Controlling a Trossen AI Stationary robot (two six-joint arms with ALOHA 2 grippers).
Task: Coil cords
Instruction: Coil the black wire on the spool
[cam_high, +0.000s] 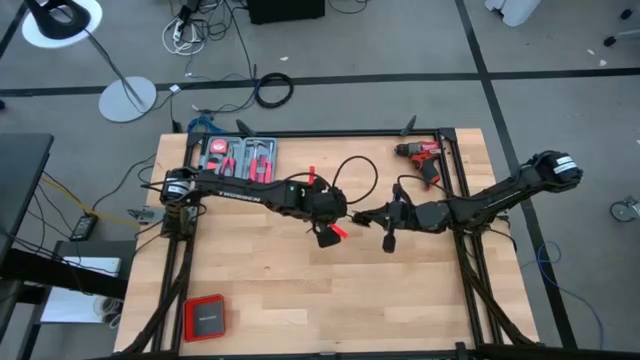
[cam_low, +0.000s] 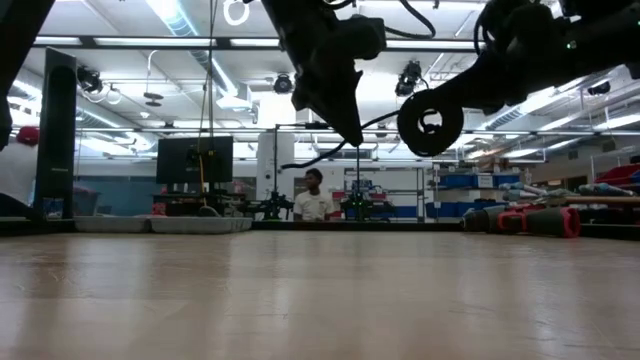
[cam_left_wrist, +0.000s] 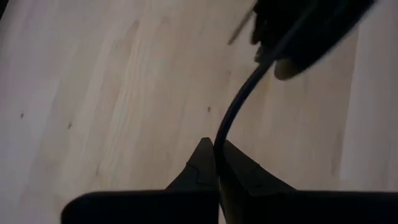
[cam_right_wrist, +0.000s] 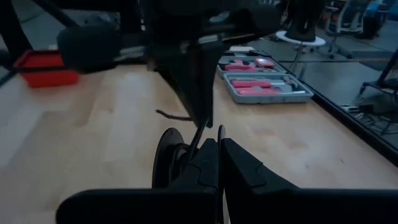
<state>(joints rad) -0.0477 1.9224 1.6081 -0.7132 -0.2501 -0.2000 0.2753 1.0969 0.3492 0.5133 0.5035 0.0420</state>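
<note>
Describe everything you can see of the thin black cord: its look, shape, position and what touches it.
The thin black cord looks like flexible rubbery cable. A short stretch of it runs between the two grippers, with a small coil at the right one. The left gripper is shut on it, the cord curving away from its fingers. The right gripper is also shut on it. It appears lifted clear of the tabletop. Its plug ends cannot be made out.
</note>
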